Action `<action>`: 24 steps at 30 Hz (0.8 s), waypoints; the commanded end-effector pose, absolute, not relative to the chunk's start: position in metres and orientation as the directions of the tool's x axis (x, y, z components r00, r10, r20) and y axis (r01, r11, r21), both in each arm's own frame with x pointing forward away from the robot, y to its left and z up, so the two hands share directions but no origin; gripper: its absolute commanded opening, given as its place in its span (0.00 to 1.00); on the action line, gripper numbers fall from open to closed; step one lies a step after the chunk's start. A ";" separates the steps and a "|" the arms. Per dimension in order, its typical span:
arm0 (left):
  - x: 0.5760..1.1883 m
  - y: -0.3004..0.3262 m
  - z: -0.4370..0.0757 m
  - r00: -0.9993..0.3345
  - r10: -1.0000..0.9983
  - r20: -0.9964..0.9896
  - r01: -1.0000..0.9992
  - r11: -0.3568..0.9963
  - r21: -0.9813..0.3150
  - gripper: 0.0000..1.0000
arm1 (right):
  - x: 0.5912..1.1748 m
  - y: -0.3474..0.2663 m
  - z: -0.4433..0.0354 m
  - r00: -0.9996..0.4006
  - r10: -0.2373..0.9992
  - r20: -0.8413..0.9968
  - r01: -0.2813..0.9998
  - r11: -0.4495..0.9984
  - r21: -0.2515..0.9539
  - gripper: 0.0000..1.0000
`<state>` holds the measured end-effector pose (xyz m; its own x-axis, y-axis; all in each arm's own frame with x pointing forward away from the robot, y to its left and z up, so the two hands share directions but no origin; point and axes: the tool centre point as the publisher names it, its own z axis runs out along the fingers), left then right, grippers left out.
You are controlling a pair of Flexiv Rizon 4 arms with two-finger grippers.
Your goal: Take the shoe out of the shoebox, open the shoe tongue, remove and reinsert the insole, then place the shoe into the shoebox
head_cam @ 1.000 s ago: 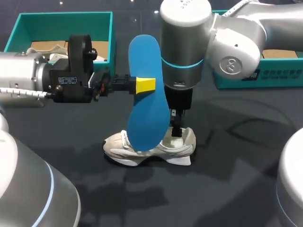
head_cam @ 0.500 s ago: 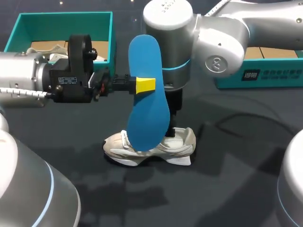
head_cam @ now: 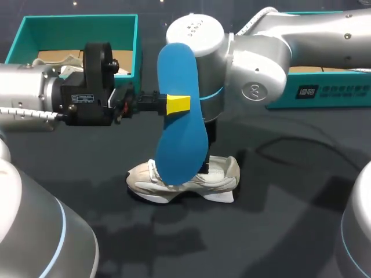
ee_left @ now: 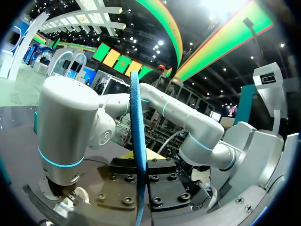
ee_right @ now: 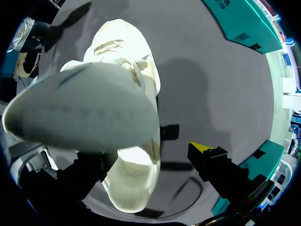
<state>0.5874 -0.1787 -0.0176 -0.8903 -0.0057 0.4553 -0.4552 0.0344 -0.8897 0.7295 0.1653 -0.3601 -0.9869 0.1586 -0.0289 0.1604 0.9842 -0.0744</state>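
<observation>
Insole (head_cam: 179, 139) pinched in left claw (head_cam: 174, 104), hung over shoe (head_cam: 191, 179) at its 6 o'clock. Right claw (ee_right: 146, 160) gaped wide astride the heel end. Reinsertion probably needed the shoe steadied, toe-end fed first.

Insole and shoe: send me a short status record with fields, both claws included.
insole: blue, out of the shoe, held upright in the air above it
left claw: shut on the insole
shoe: white, standing on its sole on the table
right claw: open, fingers astride the shoe, yellow tip clear of it
shoebox: teal, back left, shoe not in it
</observation>
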 end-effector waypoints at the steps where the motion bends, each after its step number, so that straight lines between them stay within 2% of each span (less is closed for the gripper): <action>1: 0.587 -0.181 -0.019 -0.890 -0.007 0.455 -0.455 0.033 -0.890 0.00 | 0.732 0.165 -0.371 -0.987 0.157 -0.022 0.158 0.985 -0.067 1.00; 3: 0.587 -0.181 -0.019 -0.890 -0.007 0.455 -0.455 0.033 -0.890 0.00 | 0.733 0.166 -0.376 -0.988 0.153 -0.018 0.154 0.986 -0.065 0.99; 7: 0.587 -0.181 -0.019 -0.890 -0.007 0.455 -0.455 0.033 -0.890 0.00 | 0.736 0.165 -0.384 -0.989 0.146 -0.009 0.147 0.987 -0.063 0.90; 9: 0.587 -0.181 -0.019 -0.890 -0.007 0.455 -0.455 0.033 -0.890 0.00 | 0.737 0.164 -0.387 -0.989 0.145 0.000 0.144 0.988 -0.062 0.78; 10: 0.587 -0.181 -0.019 -0.890 -0.007 0.455 -0.455 0.033 -0.890 0.00 | 0.737 0.164 -0.388 -0.990 0.144 0.003 0.144 0.988 -0.062 0.70; 11: 0.587 -0.181 -0.019 -0.890 -0.007 0.455 -0.455 0.033 -0.890 0.00 | 0.737 0.165 -0.389 -0.990 0.144 0.005 0.143 0.988 -0.061 0.56; 13: 0.587 -0.181 -0.019 -0.890 -0.007 0.455 -0.455 0.033 -0.890 0.00 | 0.736 0.165 -0.391 -0.990 0.143 0.008 0.142 0.988 -0.060 0.40; 15: 0.587 -0.181 -0.019 -0.890 -0.007 0.455 -0.455 0.033 -0.890 0.00 | 0.736 0.166 -0.391 -0.990 0.142 0.010 0.142 0.988 -0.060 0.04; 16: 0.587 -0.181 -0.019 -0.890 -0.007 0.455 -0.455 0.033 -0.890 0.00 | 0.736 0.167 -0.391 -0.990 0.142 0.011 0.141 0.988 -0.062 0.00; 24: 0.587 -0.181 -0.019 -0.890 -0.007 0.455 -0.455 0.033 -0.890 0.00 | 0.732 0.168 -0.384 -0.989 0.147 0.016 0.146 0.986 -0.076 0.00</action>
